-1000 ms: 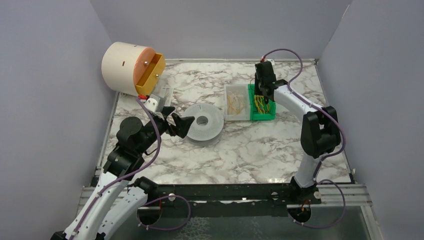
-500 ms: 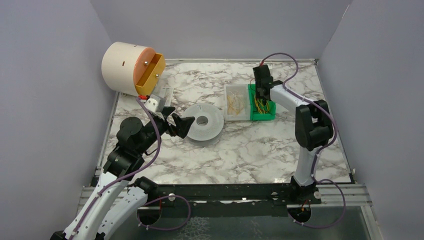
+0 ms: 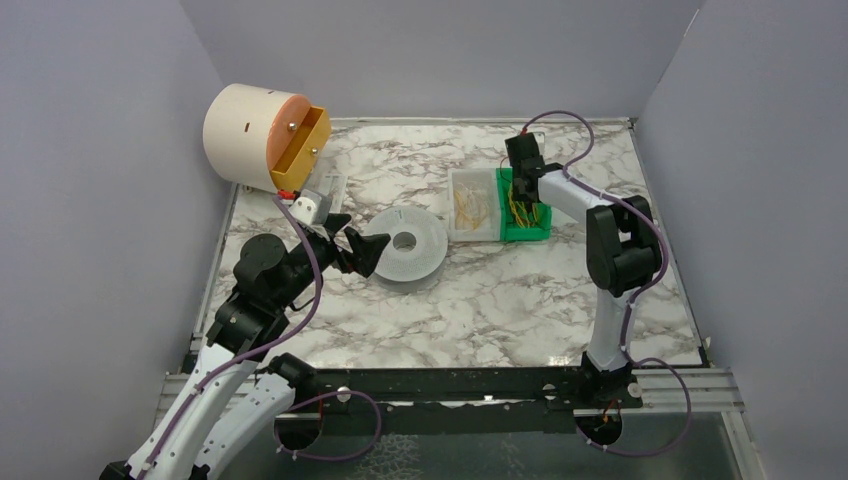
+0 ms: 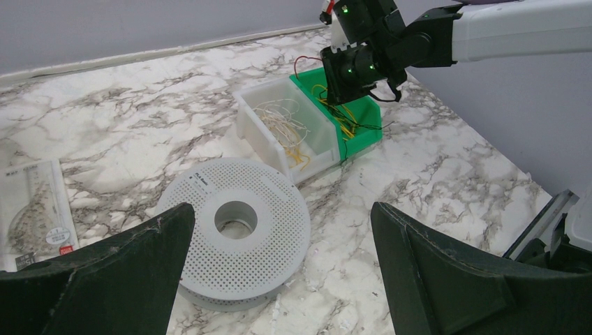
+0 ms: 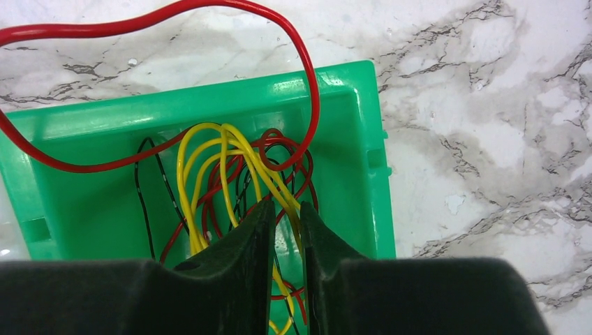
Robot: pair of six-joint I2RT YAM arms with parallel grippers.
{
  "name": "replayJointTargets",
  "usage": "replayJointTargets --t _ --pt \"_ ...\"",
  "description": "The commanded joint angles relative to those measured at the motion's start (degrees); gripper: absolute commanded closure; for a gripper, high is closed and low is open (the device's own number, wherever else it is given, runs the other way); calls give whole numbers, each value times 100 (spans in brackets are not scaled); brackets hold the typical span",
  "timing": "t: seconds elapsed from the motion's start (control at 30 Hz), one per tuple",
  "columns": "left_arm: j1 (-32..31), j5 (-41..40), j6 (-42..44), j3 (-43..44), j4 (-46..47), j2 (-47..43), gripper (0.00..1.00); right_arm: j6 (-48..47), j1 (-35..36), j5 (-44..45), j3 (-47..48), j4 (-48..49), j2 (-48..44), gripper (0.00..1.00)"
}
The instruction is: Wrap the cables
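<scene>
Left end effector (image 3: 352, 238) gapes wide and empty beside the perforated spool (image 3: 405, 255). The right end effector (image 3: 522, 190) dips into the green bin (image 3: 537, 233), where the cables (image 3: 517, 208) lie tangled.

Left wrist: the spool's print is too small to read.

Right wrist: yellow loops run lengthwise away from the fingers (image 5: 237, 258), which stand at a narrow slit around some strands. Whether they pinch them, I cannot tell.

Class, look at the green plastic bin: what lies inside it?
Inside the green plastic bin lies a tangle of thin yellow, red and black cables; one red loop spills over the rim. The right gripper, reaching in, covers the near part of the tangle.
</scene>
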Motion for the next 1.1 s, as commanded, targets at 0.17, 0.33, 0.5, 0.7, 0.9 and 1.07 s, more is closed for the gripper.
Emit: replayJointTargets --t 0.17,0.33,0.5,0.7,0.9,1.07 --pt "-25 -95 48 -34 -33 -21 1 102 -38 30 88 -15 -32 97" --pt "-25 -104 49 -35 -33 -16 1 192 -34 -130 9 -48 -205 99" --pt "-25 -104 47 -34 -28 -28 1 293 -34 -411 -175 -23 -569 99" --pt "-25 -104 47 -34 -26 -38 1 429 -34 -796 -475 4 -1075 99" --pt "-25 -104 47 -37 -26 -16 1 485 -34 -943 -637 8 -1598 99" --pt "-27 -104 46 -40 -33 1 1 472 -34 -922 -622 -18 -2110 99"
